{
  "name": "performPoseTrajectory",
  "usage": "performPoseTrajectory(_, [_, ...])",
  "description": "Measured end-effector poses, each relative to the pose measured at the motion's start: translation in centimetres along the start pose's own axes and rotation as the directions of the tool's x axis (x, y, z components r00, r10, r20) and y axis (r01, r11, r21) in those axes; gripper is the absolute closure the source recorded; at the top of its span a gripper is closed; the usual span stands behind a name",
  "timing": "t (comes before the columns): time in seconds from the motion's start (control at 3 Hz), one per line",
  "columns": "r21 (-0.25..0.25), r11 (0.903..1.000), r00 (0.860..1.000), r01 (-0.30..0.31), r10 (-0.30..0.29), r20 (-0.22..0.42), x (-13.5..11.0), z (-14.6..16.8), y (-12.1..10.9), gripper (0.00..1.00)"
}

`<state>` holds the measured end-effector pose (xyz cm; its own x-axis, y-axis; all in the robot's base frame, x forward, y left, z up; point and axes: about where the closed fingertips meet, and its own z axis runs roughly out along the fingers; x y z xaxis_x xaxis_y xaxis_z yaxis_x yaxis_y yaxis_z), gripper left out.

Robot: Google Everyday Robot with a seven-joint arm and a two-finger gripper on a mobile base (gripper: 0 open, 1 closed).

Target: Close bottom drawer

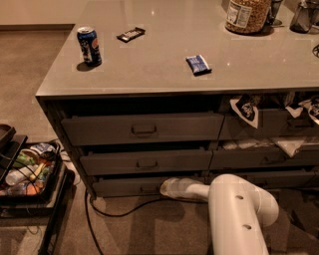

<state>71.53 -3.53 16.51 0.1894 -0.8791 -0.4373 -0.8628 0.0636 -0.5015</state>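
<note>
The bottom drawer (122,187) is the slim dark grey front at the foot of the counter's left stack, and it stands out slightly from the frame. My gripper (167,187) sits at the end of the white arm (239,204), low near the floor and right up against that drawer front, close to its small handle. The arm reaches in from the lower right. Whether the gripper touches the handle or only the panel, I cannot make out.
Above it are a medium drawer (147,162) and a tall top drawer (143,128), both slightly ajar. On the counter lie a blue can (89,46), a dark bar (131,34), a blue packet (199,64) and a jar (247,15). A black cart (30,169) stands left; a cable (114,211) crosses the floor.
</note>
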Motion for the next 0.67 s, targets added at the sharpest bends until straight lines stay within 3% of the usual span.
performPoseTrajectory(0.67, [-0.028, 0.9995, 1.0, 0.018, -0.017, 0.026, -0.58, -0.84, 0.4, 1.0])
